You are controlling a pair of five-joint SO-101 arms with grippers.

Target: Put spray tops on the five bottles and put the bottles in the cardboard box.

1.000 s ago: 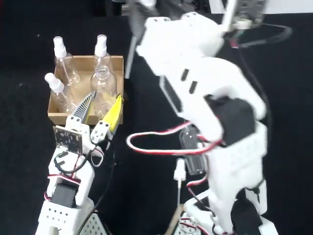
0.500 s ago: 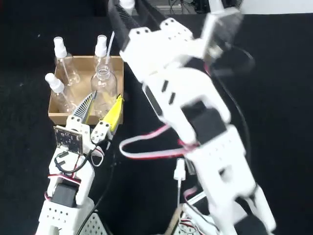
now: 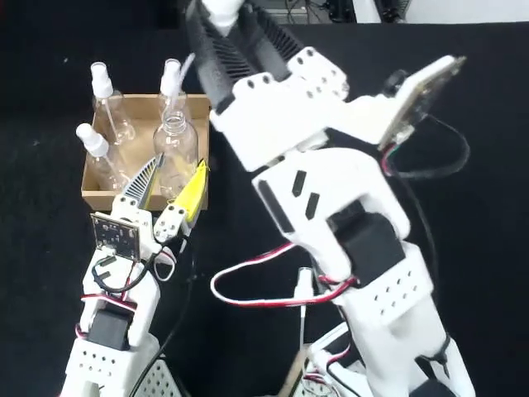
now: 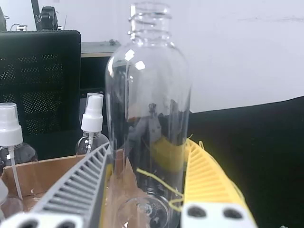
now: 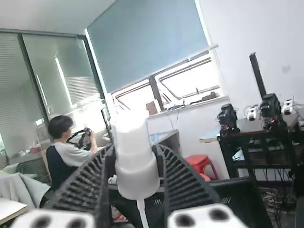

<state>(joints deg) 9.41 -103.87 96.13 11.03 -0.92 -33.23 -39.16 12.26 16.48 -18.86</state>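
Observation:
A clear bottle [image 3: 175,139] with no top stands in the cardboard box [image 3: 97,198]. My left gripper [image 3: 179,162] is shut on it low down, grey finger on one side and yellow finger on the other. The left wrist view shows the bottle [image 4: 148,90] and its bare threaded neck between the fingers of that gripper [image 4: 148,148]. My right gripper [image 3: 223,23] is raised high at the far edge of the table, behind the box, shut on a white spray top [image 3: 223,7]. In the right wrist view the spray top [image 5: 136,173] sits upright between the black fingers of the gripper [image 5: 136,149].
Three capped bottles [image 3: 104,95] [image 3: 170,83] [image 3: 92,149] stand in the box, two of them in the left wrist view [image 4: 90,124] [image 4: 9,137]. Another white spray top [image 3: 304,288] lies on the black table by the right arm's base. The right arm's bulk looms over the table's middle.
The right arm swung and twisted its wrist, carrying the spray top a little to the left. The left arm and its bottle stayed still.

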